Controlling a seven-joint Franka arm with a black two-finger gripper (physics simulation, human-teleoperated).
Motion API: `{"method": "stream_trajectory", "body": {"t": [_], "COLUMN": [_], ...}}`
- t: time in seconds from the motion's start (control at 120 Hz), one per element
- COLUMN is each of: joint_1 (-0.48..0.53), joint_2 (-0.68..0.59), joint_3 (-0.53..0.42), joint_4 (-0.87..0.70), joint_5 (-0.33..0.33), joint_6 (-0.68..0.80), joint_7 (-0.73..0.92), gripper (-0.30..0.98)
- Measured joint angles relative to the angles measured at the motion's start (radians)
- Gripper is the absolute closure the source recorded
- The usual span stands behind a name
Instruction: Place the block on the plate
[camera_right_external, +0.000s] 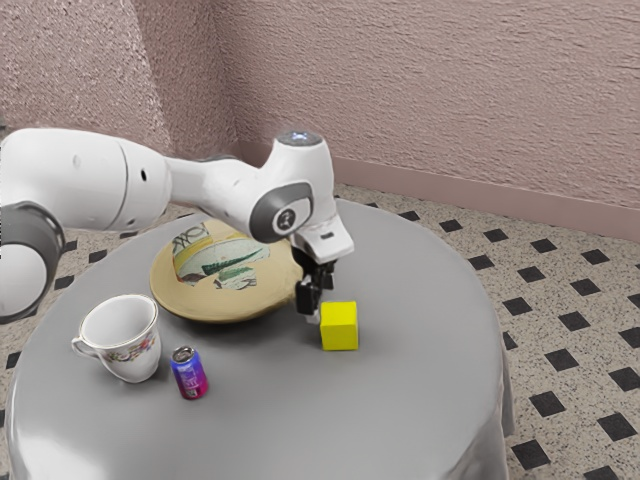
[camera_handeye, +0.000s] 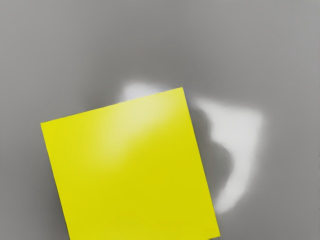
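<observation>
Yellow block (camera_right_external: 339, 326) is sitting on the grey surface (camera_right_external: 440, 330), nothing under it but tabletop. Claw (camera_right_external: 314, 308) is just beside it in the exterior view, toward that view's left and slightly to the far side; can't tell whether it's open or closed. So block lies right and a touch near of the claw. Wrist view has its top face large, close under the hand, edges slightly skewed to the camera frame. It's a cube, no long axis to speak of; just square up to a pair of side faces. One arm only, so no choice of hand. I'd call this the approach, pick still to do: small shift right and near, small twist, then down. Risk: descending off-centre and clipping an edge. Plate (camera_right_external: 225, 300) is left and far of the block, bare, so the carry goes that way after lifting.
</observation>
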Motion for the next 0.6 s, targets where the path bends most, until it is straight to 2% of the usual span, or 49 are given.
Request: {"method": "stream_trajectory", "body": {"t": [0.6], "joint_1": [-0.043], "joint_2": [0.079], "joint_3": [0.009], "joint_4": [0.086], "joint_5": [-0.014], "joint_6": [-0.018], "joint_7": [-0.077], "gripper": [0.0]}}
